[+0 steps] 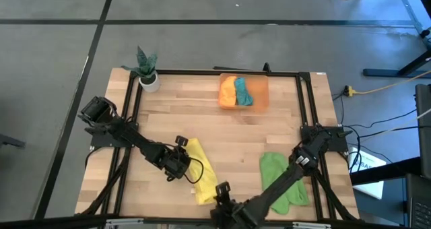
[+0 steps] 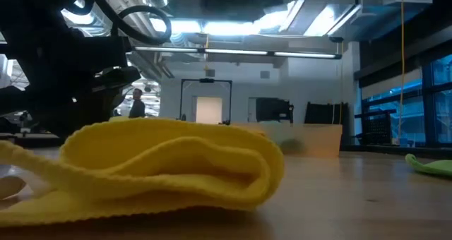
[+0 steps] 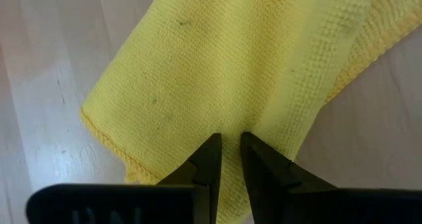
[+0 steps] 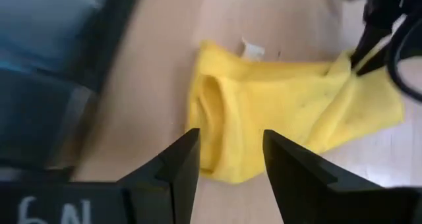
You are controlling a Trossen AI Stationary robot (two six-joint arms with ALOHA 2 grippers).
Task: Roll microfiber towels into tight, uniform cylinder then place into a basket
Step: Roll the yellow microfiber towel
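Yellow towel (image 2: 169, 166), partly rolled at the table's front edge, was held by the left arm only.

Its near end had curled into a loose fold, seen closest in the low view, while the rest lay flat on the wooden table (image 1: 269, 135) toward the left arm. Left gripper (image 3: 226, 151) had its fingers nearly pressed together, pinching the yellow cloth at its far end. Right gripper (image 4: 231, 155) was at the front edge with its fingers spread, facing the rolled end; contact with the cloth could not be determined. Light green towel (image 1: 283, 182) lay crumpled on the right side, partly under the right arm. Orange towel (image 1: 228, 92) and teal towel (image 1: 243, 92) sat rolled, side by side, inside the basket (image 1: 261, 84) at the table's back edge. White pot with a plant (image 1: 149, 76) stood at the back left corner.
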